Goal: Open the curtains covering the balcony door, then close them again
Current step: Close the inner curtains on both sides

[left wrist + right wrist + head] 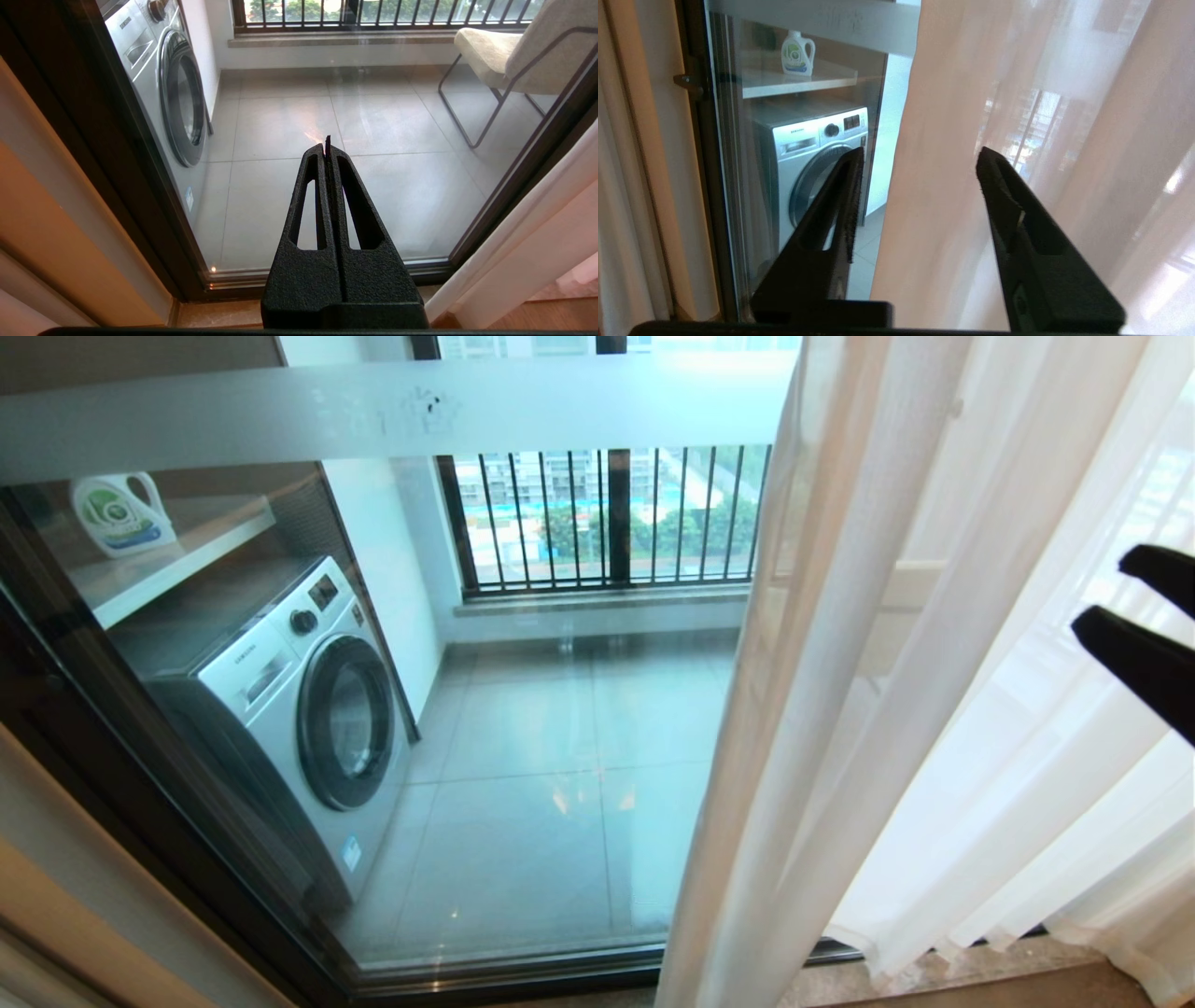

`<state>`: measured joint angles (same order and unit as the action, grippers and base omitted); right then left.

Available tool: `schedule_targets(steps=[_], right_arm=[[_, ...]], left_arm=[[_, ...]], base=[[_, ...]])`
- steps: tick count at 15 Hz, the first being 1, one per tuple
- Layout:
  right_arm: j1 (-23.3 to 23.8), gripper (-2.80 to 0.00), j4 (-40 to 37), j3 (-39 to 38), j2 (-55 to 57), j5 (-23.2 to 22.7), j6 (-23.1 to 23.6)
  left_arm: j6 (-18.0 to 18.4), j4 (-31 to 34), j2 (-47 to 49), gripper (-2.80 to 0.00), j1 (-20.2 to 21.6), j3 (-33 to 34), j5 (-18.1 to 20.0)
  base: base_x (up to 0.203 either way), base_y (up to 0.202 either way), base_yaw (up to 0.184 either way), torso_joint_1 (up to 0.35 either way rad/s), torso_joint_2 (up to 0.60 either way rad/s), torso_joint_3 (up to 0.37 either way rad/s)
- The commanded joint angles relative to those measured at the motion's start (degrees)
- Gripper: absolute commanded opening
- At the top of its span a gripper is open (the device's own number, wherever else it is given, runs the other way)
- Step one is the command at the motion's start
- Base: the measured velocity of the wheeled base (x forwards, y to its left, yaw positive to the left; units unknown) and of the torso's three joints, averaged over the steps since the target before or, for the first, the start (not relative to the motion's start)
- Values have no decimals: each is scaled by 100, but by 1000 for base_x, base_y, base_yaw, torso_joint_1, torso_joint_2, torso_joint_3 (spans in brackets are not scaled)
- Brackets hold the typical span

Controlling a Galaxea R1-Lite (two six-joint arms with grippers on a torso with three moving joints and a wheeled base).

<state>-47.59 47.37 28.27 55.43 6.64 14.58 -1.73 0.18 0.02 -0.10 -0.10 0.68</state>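
Sheer curtains (1017,116) hanging at three o'clock; right gripper (920,161) spread, hem edge hanging ahead of its fingers. Thin fabric risking slipping out; left gripper (327,144) pressed together, idle.

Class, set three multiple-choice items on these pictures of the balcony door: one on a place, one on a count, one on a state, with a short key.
1. Where does the detergent bottle stand?
A. on the shelf above the washing machine
B. on the balcony floor
C. on the chair

2. How many washing machines are behind the glass?
A. one
B. two
C. three

3. How do the fingers of the right tool stand?
A. pressed shut
B. apart, with the curtain edge ahead of the gap
C. shut on the door frame

Key: 1 A, the shelf carries it over the machine; 2 A, only one shows; 3 B, the right wrist view shows the gap.
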Motion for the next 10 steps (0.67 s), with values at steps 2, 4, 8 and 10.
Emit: schedule_targets(steps=[2,4,8,10], right_arm=[[30,-280,-136,-617,-794,4,7],[126,-280,-432,-1002,-1238,12,2],[736,-280,-1090,-1435,-1806,1,-13],[1204,-280,-1289,-1477,-1861,-12,-25]], left_arm=[[-3,-1,-2,-280,1,1,2],[-3,-1,-2,-280,1,1,2],[-3,-1,-2,-280,1,1,2],[-3,-1,-2,-280,1,1,2]], base=[[0,0,0,0,0,0],[0,0,0,0,0,0],[0,0,0,0,0,0],[0,0,0,0,0,0]])
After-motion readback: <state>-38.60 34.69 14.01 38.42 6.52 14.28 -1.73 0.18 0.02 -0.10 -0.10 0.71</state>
